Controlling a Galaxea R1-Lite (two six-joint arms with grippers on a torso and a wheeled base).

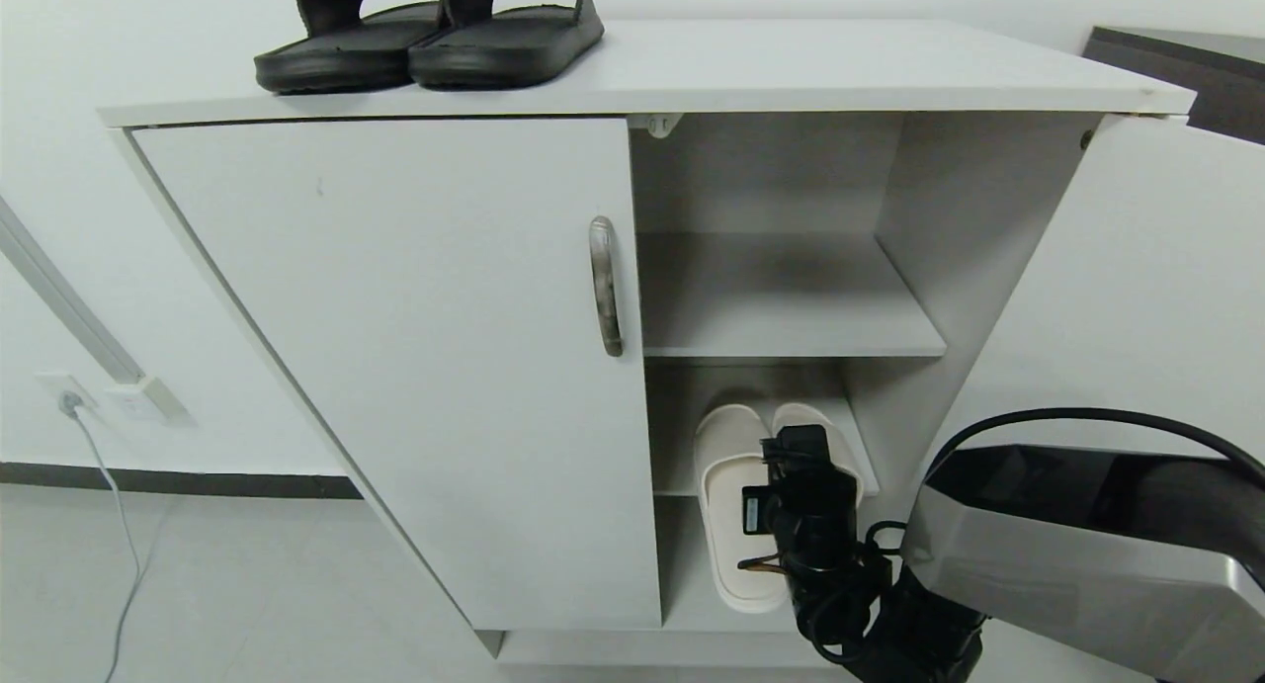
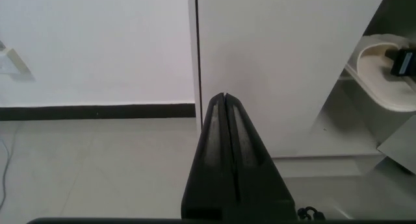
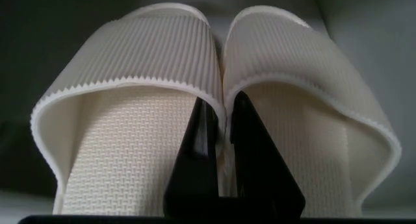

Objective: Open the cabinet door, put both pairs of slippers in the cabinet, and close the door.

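A white pair of slippers [image 1: 726, 485] lies side by side on the lower shelf of the cabinet [image 1: 791, 70], heels sticking out past the shelf's front edge. My right gripper [image 1: 796, 446] is shut on their touching inner edges [image 3: 224, 104], one finger in each slipper [image 3: 143, 87]. A black pair of slippers [image 1: 435, 41] sits on the cabinet top at the left. The right door [image 1: 1137, 288] stands open; the left door [image 1: 415, 367] is closed. My left gripper [image 2: 224, 97] is shut and holds nothing, low near the floor before the closed door; the white pair [image 2: 383, 74] is off to its side.
The middle shelf [image 1: 781, 298] in the open half is bare. A metal handle [image 1: 605, 286] sits on the closed door's edge. A wall socket with a hanging cable [image 1: 69, 401] is at the left. Bare floor [image 1: 198, 584] lies before the cabinet.
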